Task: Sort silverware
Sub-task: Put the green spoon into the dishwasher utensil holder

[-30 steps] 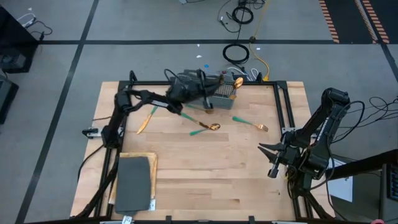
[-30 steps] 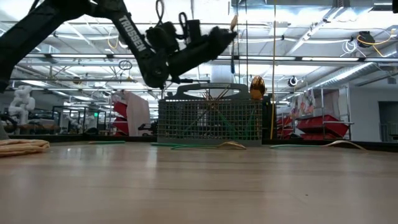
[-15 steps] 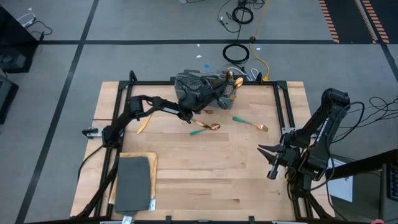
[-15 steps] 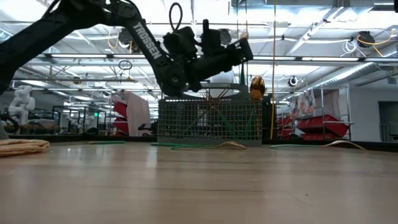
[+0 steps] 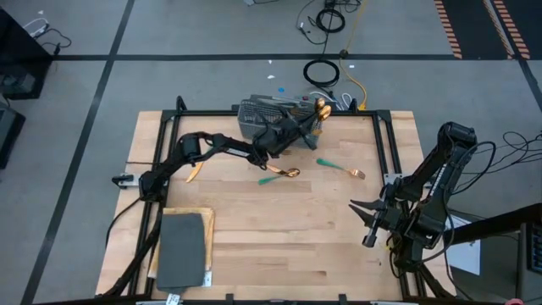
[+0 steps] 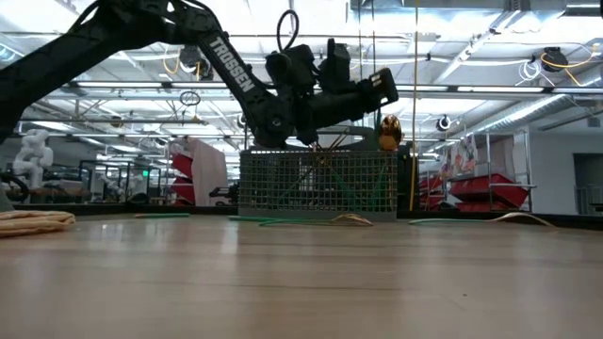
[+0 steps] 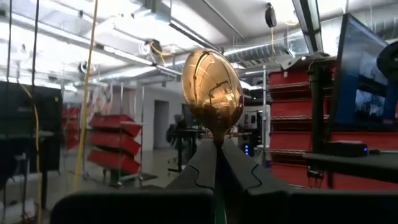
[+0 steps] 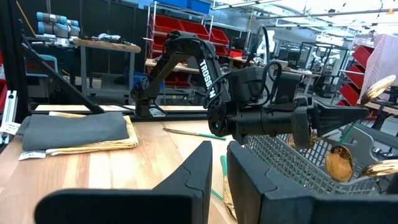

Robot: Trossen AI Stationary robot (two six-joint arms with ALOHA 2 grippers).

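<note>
The left gripper (image 5: pixel 298 129), clamped on a spoon (image 7: pixel 212 93), has travelled rightward over the last second and now sits over the caddy (image 5: pixel 264 117) in the upper middle of the high view, so a drop into the mesh looks close. The spoon stands roughly upright, bowl up, its long axis running down between the fingers (image 7: pixel 202 163). A second spoon (image 5: pixel 279 175) and a fork (image 5: pixel 341 168) lie flat at frame centre, a knife (image 5: pixel 196 168) at left. The right gripper (image 5: pixel 367 222) waits at right, narrowly parted and empty.
</note>
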